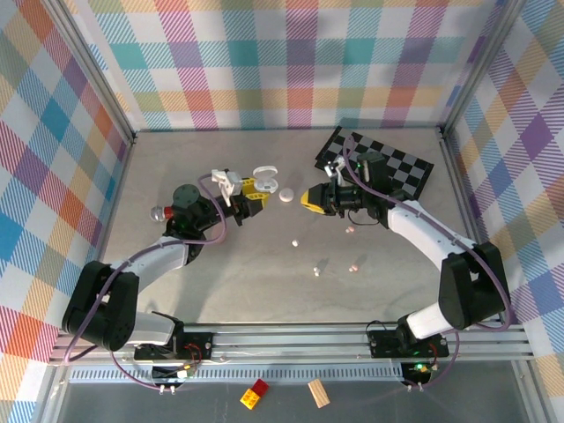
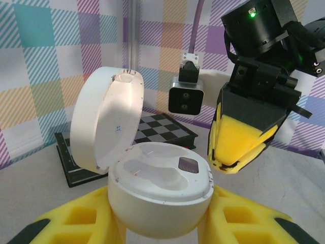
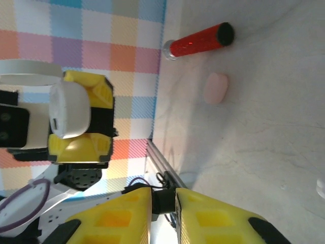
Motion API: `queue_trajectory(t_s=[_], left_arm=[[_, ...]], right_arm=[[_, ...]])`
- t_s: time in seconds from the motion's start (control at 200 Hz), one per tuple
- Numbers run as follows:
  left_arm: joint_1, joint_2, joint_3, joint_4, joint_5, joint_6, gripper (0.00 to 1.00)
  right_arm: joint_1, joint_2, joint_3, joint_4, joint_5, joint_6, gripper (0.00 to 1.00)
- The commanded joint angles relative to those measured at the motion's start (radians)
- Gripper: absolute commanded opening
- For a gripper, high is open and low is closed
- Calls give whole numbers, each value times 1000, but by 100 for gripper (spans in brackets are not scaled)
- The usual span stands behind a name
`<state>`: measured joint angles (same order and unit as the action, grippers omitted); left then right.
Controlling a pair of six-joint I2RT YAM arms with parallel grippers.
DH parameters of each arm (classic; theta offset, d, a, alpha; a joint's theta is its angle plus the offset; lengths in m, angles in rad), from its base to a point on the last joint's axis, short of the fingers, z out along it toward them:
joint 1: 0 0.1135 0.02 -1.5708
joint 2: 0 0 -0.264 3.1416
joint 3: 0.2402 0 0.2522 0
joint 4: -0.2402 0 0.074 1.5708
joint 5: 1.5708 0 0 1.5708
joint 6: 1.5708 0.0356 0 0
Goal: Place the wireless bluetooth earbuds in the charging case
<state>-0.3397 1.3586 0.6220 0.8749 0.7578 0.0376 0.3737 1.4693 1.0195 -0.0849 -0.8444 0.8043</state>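
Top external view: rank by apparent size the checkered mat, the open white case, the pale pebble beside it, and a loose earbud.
1. checkered mat, though partly covered
2. open white case
3. pale pebble
4. loose earbud, by far the smallest

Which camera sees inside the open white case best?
The left wrist view: the charging case sits close, lid up, its wells looking empty. The top view shows it tiny; the right wrist view catches its outside.
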Motion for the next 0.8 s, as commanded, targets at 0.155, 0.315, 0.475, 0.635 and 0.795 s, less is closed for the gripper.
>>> queue_trajectory(t_s=[0.155,0.315,0.475,0.635,0.795], left_arm=[[-3,44,45,108,-29,-51,33],[7,67,58,140,-24,-67,33],[22,42,53,121,-28,-61,33],[32,15,38,105,-28,-59,33],[48,17,19,154,-20,-96,33]], right_arm=[[4,-6,70,-301,230,-251,26],[25,29,71,-359,300,-330,35],[80,92,82,-392,386,-392,41],[145,160,110,-424,463,-435,42],[191,218,131,-416,495,-472,42]])
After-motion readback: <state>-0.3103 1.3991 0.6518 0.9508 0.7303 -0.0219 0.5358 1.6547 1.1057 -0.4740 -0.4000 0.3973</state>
